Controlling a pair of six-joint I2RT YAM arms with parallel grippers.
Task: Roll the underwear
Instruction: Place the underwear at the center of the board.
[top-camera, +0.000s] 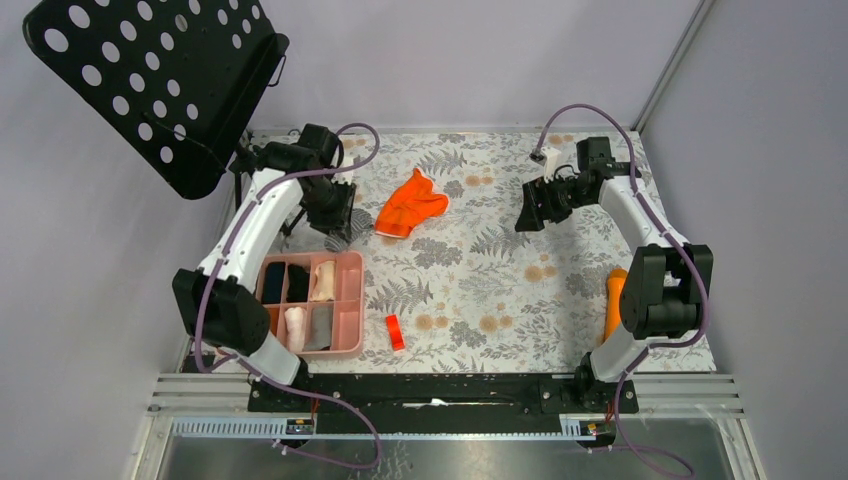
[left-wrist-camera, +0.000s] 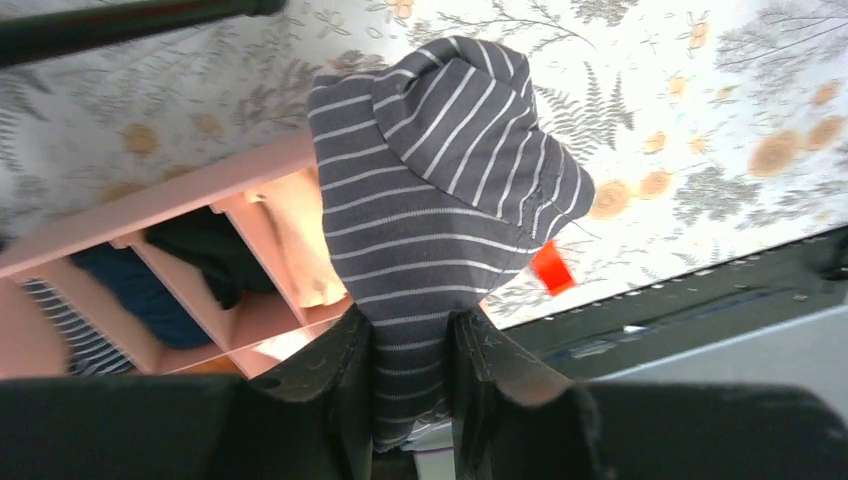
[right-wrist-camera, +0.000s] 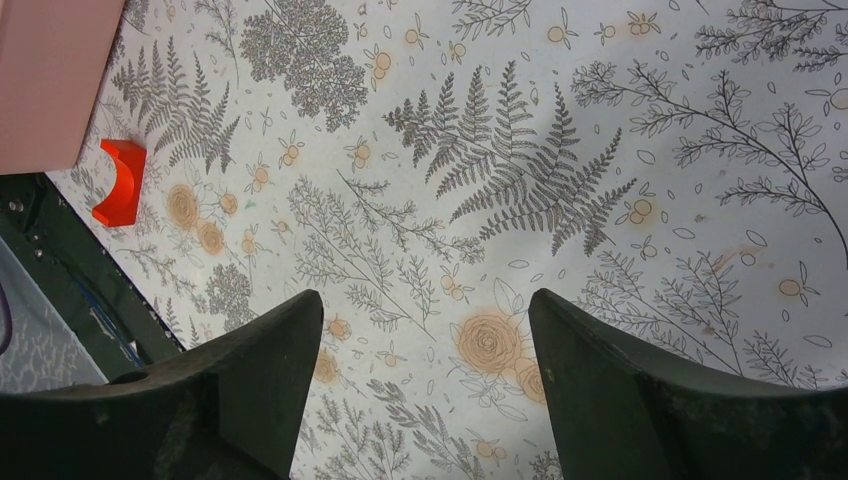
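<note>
The left hand (left-wrist-camera: 410, 345) is closed tight on a soft, bundled grey knit underwear with thin white stripes (left-wrist-camera: 440, 200), which bulges out past the fingertips near the far rim of a pink plastic divided tray (top-camera: 350, 262). A crumpled bright orange cloth underwear (top-camera: 410, 203) lies on the fern-printed tabletop (right-wrist-camera: 620, 120) between the two hands. The right hand (right-wrist-camera: 425, 330) hovers wide open and empty, apart from it.

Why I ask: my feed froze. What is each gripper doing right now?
Left gripper: shut on the grey striped underwear.
Right gripper: open, holding nothing.
</note>
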